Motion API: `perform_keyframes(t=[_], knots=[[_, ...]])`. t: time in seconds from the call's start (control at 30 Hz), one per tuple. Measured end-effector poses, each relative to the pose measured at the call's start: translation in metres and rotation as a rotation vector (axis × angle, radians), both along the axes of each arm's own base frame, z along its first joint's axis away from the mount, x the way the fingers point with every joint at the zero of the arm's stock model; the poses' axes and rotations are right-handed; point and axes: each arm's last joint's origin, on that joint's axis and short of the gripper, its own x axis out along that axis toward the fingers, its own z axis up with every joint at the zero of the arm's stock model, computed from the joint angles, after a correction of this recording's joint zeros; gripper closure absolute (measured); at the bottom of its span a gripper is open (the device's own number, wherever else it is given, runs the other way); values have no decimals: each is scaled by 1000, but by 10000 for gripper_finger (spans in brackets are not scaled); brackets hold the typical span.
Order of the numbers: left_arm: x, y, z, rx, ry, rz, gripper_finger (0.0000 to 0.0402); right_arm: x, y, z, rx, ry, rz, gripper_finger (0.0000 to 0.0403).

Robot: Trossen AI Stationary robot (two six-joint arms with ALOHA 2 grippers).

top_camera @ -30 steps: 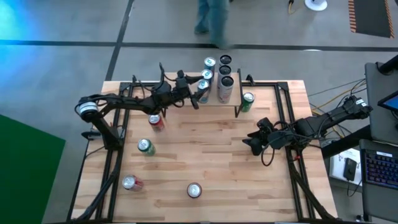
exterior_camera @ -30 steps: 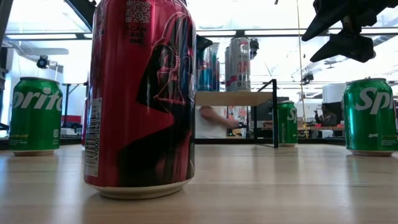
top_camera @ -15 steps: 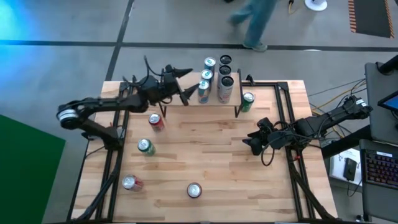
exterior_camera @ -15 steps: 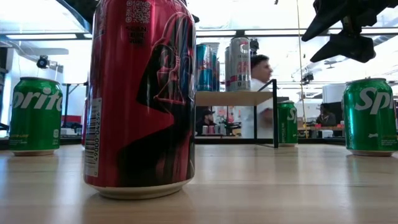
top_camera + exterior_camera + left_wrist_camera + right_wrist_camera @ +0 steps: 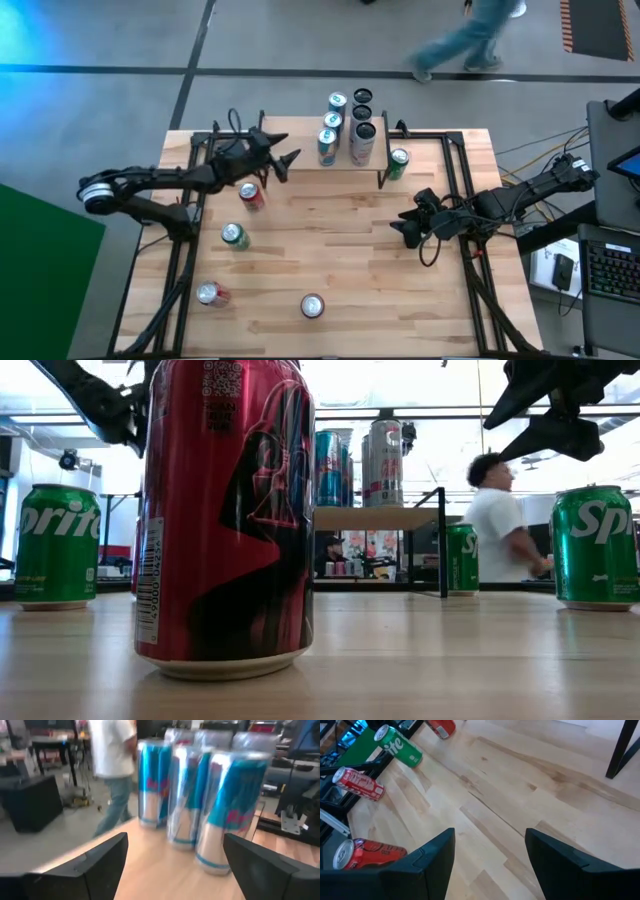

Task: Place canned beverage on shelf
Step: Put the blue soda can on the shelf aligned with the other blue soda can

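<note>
Cans [image 5: 328, 146] just beyond open left tool [image 5: 283, 151].

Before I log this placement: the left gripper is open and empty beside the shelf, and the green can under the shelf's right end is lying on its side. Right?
One thing is wrong: the green can stands upright on the table, as the low view shows. The rest holds: the left gripper is open and empty beside the shelf.

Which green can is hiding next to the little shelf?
Find the small wooden shelf at the table's far edge, crowded with tall cans. Just off its right end, on the tabletop, stands one short green can, the only green one near the shelf; another green can stands far left.
</note>
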Motion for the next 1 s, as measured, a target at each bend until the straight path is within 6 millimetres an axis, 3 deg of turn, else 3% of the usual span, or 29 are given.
perform_keyframes(t=[0.17, 0.57, 1.0], knots=[[17, 9, -10, -44, -7, 5, 100, 1, -2, 0, -2, 2, -8, 173], [63, 29, -7, -70, -11, -66, 100, 1, -2, 0, 29, -4, -22, 173], [61, 29, -8, -78, 22, -59, 100, 0, -2, -1, 20, 3, -17, 173]])
